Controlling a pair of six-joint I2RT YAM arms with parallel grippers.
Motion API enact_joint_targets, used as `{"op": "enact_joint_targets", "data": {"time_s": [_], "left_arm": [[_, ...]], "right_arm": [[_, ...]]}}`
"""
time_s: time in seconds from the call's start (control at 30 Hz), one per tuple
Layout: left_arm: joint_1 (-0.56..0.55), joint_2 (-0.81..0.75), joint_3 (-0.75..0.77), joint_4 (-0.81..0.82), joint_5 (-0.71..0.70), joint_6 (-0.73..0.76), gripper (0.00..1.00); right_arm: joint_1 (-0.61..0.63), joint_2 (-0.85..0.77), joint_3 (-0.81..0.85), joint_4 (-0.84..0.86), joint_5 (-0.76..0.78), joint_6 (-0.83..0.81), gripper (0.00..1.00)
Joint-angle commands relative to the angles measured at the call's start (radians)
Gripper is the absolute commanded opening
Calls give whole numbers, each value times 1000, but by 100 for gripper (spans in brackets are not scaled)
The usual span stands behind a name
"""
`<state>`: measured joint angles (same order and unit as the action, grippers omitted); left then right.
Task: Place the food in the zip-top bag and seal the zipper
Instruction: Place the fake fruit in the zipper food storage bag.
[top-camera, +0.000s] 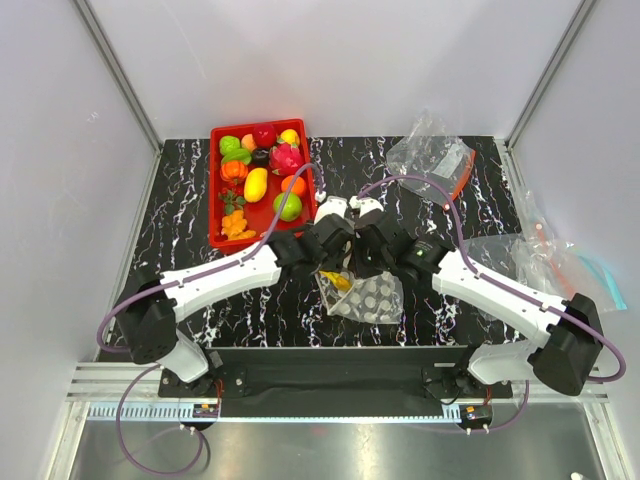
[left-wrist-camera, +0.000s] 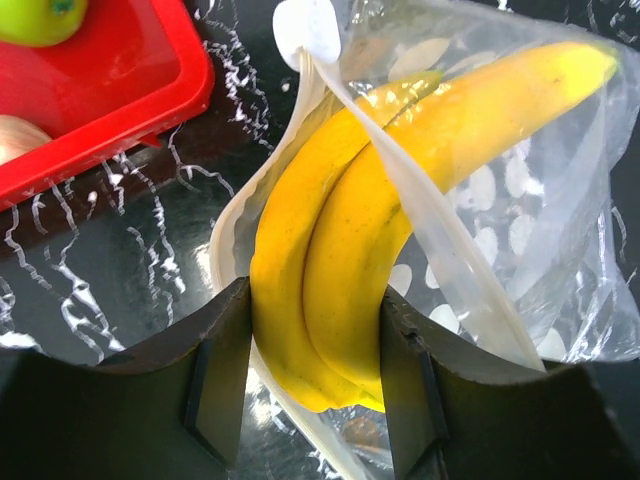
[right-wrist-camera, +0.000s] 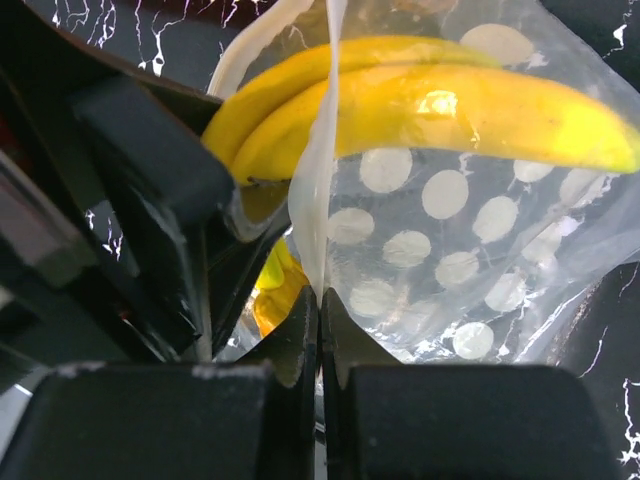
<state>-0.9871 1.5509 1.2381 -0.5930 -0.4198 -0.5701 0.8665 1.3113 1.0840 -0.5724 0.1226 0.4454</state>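
Note:
My left gripper (left-wrist-camera: 315, 345) is shut on the yellow banana bunch (left-wrist-camera: 380, 200), whose far end lies inside the dotted zip-top bag (left-wrist-camera: 520, 230). The whitish zipper (left-wrist-camera: 400, 190) crosses over the bananas. My right gripper (right-wrist-camera: 320, 300) is shut on the zipper strip (right-wrist-camera: 322, 170) at the bag's mouth and holds it up; the bananas (right-wrist-camera: 450, 105) show through the dotted bag (right-wrist-camera: 450, 230). In the top view both grippers meet over the bag (top-camera: 365, 297) at the table's middle. The green apple (top-camera: 288, 207), orange (top-camera: 294, 185) and yellow oval fruit (top-camera: 256, 184) lie in the red tray (top-camera: 215, 235).
The red tray also holds a pink dragon fruit (top-camera: 286, 157) and a dark red apple (top-camera: 264, 135). A clear bag with an orange-red zipper (top-camera: 432, 160) lies at the back right. More clear bags (top-camera: 560, 262) lie at the right edge.

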Motion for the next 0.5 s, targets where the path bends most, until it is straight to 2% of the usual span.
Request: {"op": "enact_joint_targets", "data": {"time_s": [0.0,0.03,0.13,0.47], "left_arm": [[-15,-53,-46,123,13,-27,45],[-22,-67,-60,151,19,-28,55],[-22,-123,-89,168,42,-27,71],[13,-264,-92,68,148,13,84]], "right_arm": [[11,-15,33,26,31,24,0],[11,-18,37,28,38,29,0],[9,-24,48,13,71,39,0],[11,-58,42,-9,143,61,0]]}}
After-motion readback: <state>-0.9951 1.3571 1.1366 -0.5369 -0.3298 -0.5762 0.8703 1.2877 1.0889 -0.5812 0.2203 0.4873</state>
